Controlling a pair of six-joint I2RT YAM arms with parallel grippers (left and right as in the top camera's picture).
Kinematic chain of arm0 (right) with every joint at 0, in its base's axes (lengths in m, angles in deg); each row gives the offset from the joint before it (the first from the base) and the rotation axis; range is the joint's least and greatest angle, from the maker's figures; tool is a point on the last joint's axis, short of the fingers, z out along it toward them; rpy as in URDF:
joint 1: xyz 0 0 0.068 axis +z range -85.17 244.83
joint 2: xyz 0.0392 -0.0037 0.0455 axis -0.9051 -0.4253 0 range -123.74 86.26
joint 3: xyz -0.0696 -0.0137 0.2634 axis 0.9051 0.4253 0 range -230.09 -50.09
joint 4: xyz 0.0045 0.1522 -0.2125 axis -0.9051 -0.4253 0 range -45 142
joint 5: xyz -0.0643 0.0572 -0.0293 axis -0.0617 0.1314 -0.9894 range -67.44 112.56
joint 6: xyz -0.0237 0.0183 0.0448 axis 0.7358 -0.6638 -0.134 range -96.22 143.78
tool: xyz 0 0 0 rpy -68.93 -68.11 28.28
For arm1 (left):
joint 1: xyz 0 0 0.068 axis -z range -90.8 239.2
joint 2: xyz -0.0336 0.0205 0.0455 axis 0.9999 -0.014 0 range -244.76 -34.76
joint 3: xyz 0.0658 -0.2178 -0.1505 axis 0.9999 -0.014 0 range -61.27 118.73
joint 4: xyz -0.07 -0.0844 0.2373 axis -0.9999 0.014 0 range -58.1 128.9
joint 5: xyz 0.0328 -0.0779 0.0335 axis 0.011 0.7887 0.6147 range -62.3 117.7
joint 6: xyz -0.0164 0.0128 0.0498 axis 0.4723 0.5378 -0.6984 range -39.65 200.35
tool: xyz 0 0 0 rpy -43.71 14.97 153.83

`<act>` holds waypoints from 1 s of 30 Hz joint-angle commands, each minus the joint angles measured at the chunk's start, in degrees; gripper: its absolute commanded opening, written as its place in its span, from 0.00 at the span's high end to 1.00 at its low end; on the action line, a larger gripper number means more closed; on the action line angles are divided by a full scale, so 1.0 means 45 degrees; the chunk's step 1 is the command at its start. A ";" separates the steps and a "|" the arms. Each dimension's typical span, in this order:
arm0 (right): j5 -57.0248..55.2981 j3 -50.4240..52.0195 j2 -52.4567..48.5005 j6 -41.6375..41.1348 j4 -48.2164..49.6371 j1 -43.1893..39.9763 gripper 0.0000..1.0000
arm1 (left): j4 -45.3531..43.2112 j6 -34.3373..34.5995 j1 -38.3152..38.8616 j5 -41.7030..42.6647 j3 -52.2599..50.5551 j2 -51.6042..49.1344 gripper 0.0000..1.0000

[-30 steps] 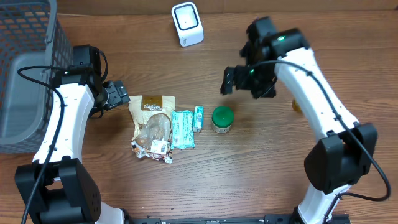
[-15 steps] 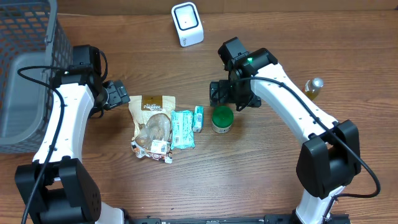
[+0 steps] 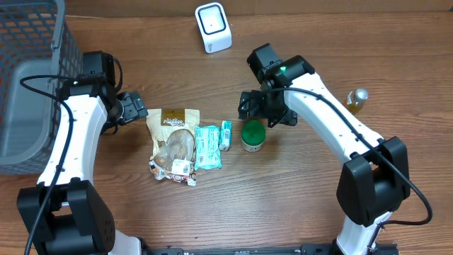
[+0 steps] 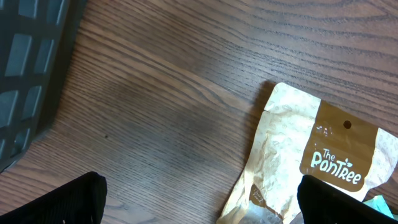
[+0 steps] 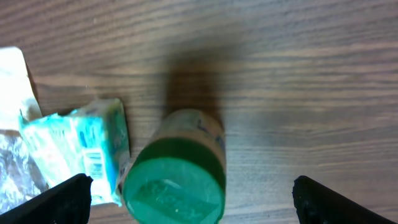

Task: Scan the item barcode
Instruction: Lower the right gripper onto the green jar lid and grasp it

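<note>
- Green-lidded jar (image 3: 253,136) stands upright on the wood-grain bench (image 3: 297,198), just right of the crinkly teal packets (image 3: 207,146)
- right claw (image 3: 263,112) just swung in over it, fingers wide apart and empty, so I'd guess a grab's next
- left claw (image 3: 131,108) hasn't budged, also spread wide, beside the papery pouch (image 3: 173,134)
- jar's round, glossy lid

The table (image 3: 283,205) is showing brown wood with dark wavy lines. The basket (image 3: 28,64) is looking dark grey, with a pattern of little squares. The scanner (image 3: 213,27) is shining white around a pale middle with a thin black edge. The pouch (image 3: 172,120) is wearing tan with a brown band and white letters. The big packet (image 3: 207,146) and the small packet (image 3: 226,134) are showing blue-green and white. The jar (image 3: 253,135) is wearing a green lid. The little bottle (image 3: 356,100) is glowing yellow under a silver cap. The left arm (image 3: 71,134) and the right arm (image 3: 333,120) are showing white with black joints.
</note>
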 commanded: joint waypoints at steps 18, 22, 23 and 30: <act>-0.0602 0.1962 0.0058 -0.0083 0.1059 0.1243 0.00 | 0.0000 -0.0282 0.0005 0.0015 0.0049 0.0287 0.00; -0.0971 0.2079 0.0058 -0.0044 0.1141 0.1243 0.05 | 0.0000 -0.0282 0.0005 0.0015 0.0049 0.0287 0.00; -0.1088 0.2079 0.0058 -0.0044 0.1141 0.1243 0.08 | 0.0000 -0.0282 0.0005 0.0015 0.0049 0.0287 0.00; -0.1549 0.2079 0.0058 -0.0049 0.1297 0.1243 0.31 | 0.0000 -0.0282 0.0005 0.0015 0.0049 0.0287 0.01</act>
